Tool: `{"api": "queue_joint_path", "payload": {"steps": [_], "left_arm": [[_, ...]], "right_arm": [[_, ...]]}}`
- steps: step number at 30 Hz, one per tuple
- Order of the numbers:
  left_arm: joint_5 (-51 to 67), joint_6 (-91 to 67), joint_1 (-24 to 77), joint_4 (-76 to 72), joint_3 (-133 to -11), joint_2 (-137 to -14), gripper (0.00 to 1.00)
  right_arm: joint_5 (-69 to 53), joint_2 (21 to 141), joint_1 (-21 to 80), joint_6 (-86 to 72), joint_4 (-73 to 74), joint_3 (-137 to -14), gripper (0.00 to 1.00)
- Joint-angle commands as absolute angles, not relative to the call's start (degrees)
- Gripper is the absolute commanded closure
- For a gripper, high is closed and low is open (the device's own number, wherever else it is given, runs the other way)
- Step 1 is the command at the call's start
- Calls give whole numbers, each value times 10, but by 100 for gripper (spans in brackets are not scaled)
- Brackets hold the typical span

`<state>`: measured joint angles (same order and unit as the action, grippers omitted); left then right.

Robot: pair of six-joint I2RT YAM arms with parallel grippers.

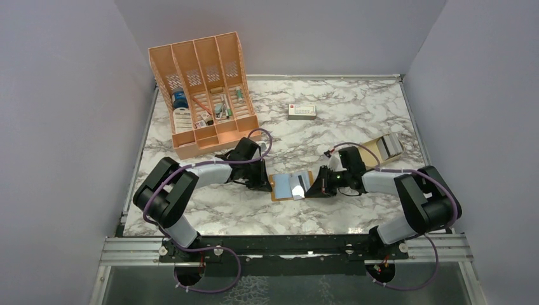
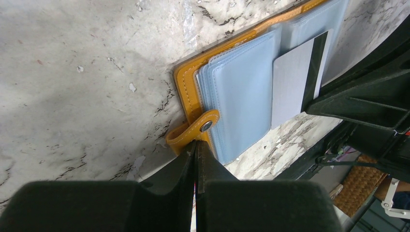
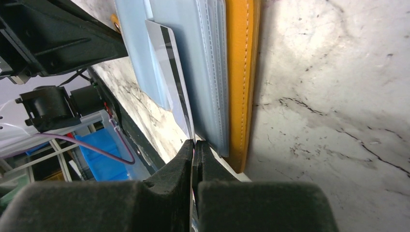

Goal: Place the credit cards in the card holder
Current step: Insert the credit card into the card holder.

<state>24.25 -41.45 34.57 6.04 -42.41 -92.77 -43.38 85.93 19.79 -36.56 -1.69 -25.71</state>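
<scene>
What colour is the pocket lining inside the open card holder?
The card holder lining is pale grey-blue; best in left wrist view.

Nothing legible; box point(image 1: 301, 111) label poss. txt, blurred

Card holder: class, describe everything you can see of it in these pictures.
The card holder lies open and flat on the marble table. Its cover looks like mustard-orange stitched leather; inside are pale grey-blue plastic sleeves. A strap with a metal stud sticks out at one edge, where the left gripper is shut. A grey card, pinched by the right gripper, lies across the sleeves.
</scene>
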Motion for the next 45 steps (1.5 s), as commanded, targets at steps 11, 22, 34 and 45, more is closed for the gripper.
{"api": "queue_joint_path", "payload": {"steps": [11, 22, 34, 45], "left_arm": [[234, -412, 341, 57, -430, -940, 93], [238, -414, 342, 52, -423, -938, 93], [239, -414, 342, 50, -428, -944, 93], [239, -414, 342, 52, -437, -949, 93]], "right_arm": [[-448, 903, 196, -370, -49, -281, 99], [-430, 892, 196, -385, -51, -277, 99], [-368, 870, 196, -353, 42, -314, 99], [-368, 881, 196, -329, 73, -330, 99]]}}
